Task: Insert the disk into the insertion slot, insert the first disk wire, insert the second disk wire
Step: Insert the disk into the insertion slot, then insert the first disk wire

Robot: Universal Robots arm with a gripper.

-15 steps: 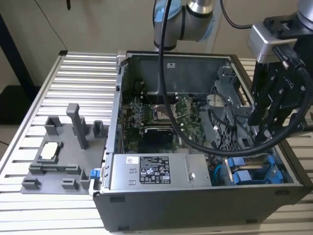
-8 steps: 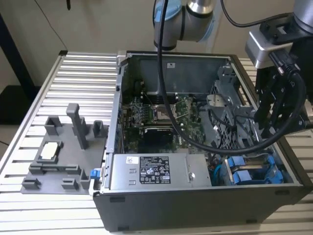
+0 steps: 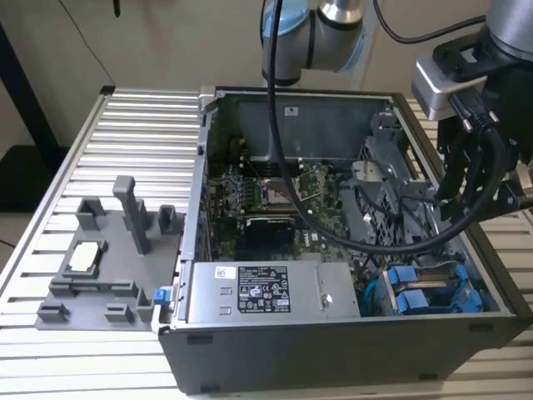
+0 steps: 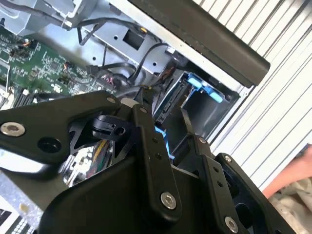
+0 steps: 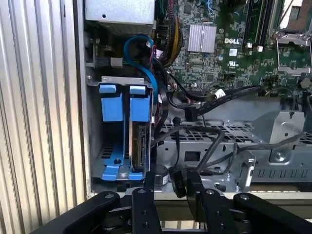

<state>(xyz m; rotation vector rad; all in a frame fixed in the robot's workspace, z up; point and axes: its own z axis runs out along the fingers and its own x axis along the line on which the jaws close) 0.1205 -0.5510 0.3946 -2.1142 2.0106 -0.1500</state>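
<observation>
i see the hand [image 3: 468,175] over the right edge of the open case [image 3: 333,350], above the blue corner. in the first wrist view its two fingers [image 5: 149,183] stand a bit apart. a black plug [image 5: 178,183] shows in the gap, but i do not see them press on it. the disk [image 5: 141,146] stands on its edge in the slot [image 5: 92,122], just beside another blue carrier [image 5: 113,105]. black wires [image 5: 214,141] lie near it. the silver box [image 3: 262,289] has a white label with black print. the green board [image 5: 229,39] has white letters.
</observation>
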